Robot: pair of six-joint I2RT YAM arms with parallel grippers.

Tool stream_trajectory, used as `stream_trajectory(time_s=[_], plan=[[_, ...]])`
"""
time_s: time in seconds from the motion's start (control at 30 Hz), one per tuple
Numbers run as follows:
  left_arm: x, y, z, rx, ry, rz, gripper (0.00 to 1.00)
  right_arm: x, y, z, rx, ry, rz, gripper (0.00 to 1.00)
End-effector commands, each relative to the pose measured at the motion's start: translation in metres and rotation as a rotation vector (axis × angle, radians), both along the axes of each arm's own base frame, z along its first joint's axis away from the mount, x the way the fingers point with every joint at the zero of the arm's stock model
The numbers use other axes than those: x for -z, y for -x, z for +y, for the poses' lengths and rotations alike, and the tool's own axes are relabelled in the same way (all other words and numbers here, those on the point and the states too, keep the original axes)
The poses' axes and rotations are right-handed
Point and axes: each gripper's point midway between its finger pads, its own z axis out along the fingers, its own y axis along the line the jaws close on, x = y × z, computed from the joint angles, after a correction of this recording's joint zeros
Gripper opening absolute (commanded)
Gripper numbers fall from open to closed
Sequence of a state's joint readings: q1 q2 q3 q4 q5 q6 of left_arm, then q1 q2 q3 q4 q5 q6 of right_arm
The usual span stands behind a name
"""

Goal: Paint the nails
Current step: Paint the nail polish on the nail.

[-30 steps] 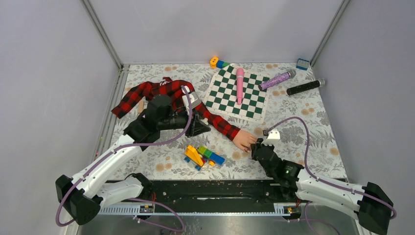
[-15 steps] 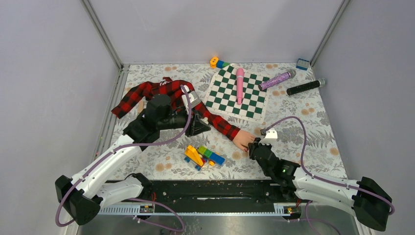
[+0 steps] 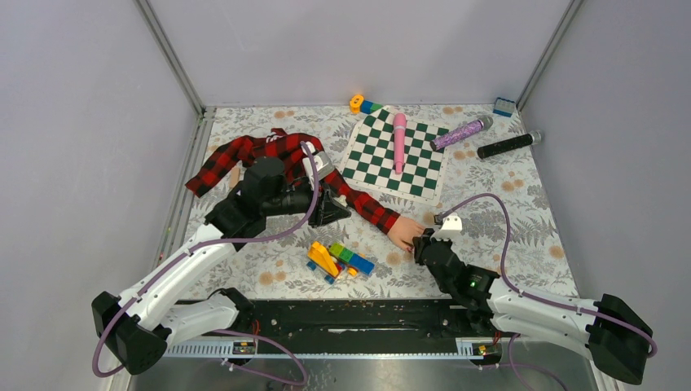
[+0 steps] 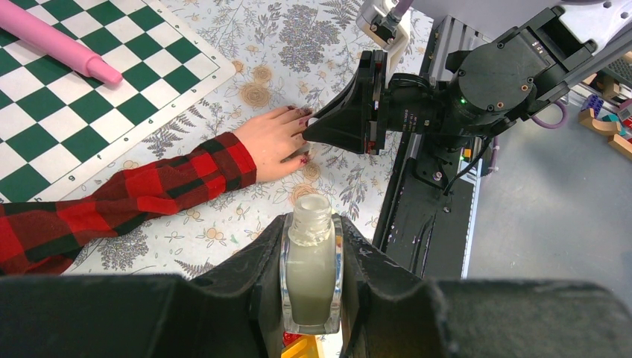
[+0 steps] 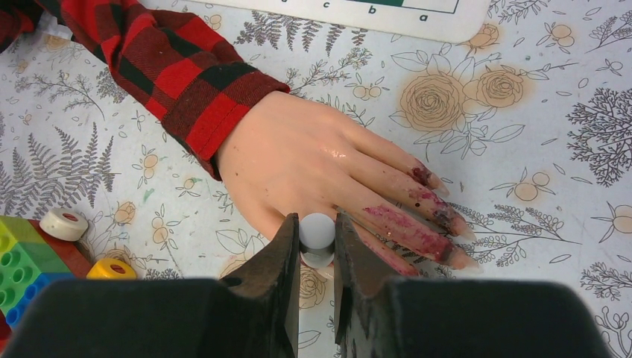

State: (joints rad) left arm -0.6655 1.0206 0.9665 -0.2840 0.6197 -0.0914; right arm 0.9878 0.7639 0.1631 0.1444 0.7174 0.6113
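The floral surface (image 3: 538,204), walled in grey, carried the mannequin hand (image 5: 298,160) in its plaid sleeve (image 5: 164,71) near the front edge, its nails (image 5: 445,218) smeared dark red. The right tool (image 5: 317,242) pinched a small white cap (image 5: 317,227), likely the brush's handle, at the hand's near side. The left tool (image 4: 311,257) clamped an uncapped pale bottle (image 4: 311,287) upright, well apart from the hand. Painting seemed in hand; the next move probably called for a steady stroke along one nail.
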Motion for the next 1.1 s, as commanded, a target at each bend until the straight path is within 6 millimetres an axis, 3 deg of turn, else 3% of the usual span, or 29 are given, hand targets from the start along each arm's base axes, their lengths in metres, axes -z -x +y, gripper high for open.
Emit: stream_trajectory(time_s=[0.0,1.07], plan=[[-0.029,0.002,-0.004,0.025,0.068,-0.065,0.00,-0.002,-0.001,-0.001,0.022,-0.015,-0.011,0.00],[-0.030,0.002,-0.004,0.024,0.070,-0.068,0.00,0.008,0.003,-0.012,0.060,0.022,0.016,0.00]])
